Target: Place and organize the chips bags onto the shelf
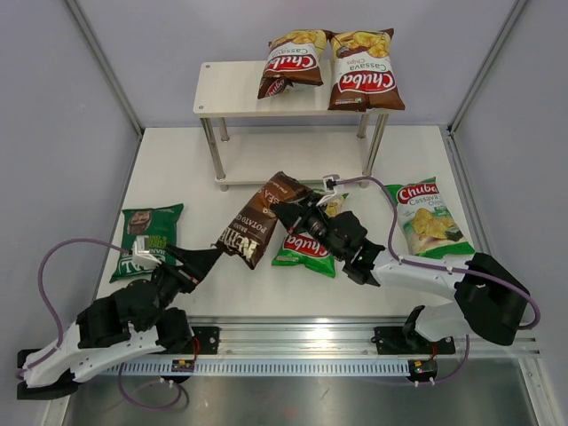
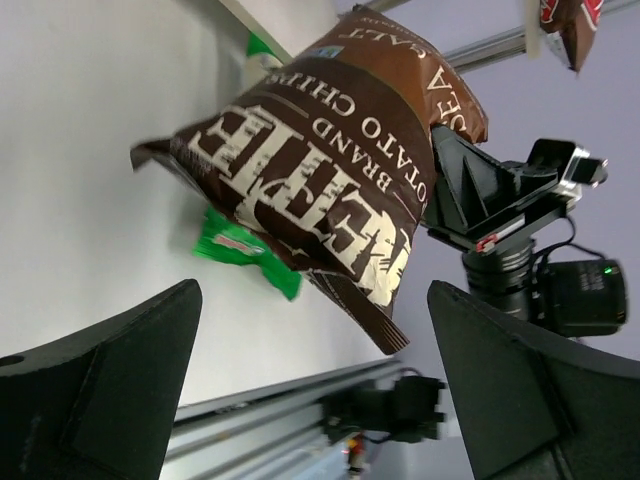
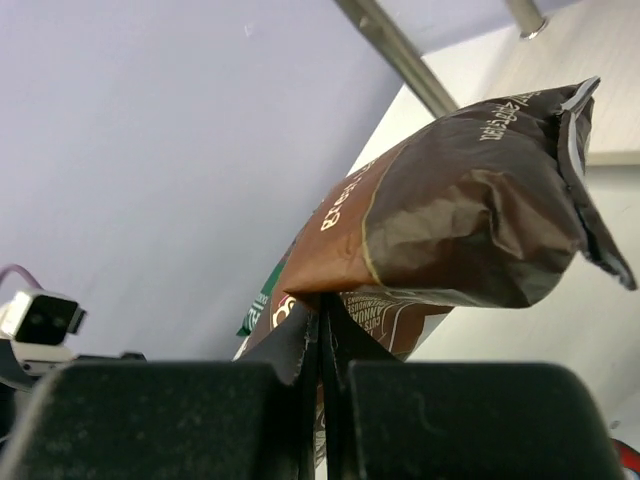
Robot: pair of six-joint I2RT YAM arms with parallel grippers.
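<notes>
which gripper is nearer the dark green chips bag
Left. The left gripper is open just beside the dark green chips bag; the right gripper is farther off, shut on the Kettle bag.

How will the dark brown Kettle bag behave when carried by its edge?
Probably light: the Kettle bag hangs puffed from one pinched edge. Its glossy film looks slippery, so it might slide out of the shut jaws of the right gripper. Held by one edge only, it may swing or twist.
</notes>
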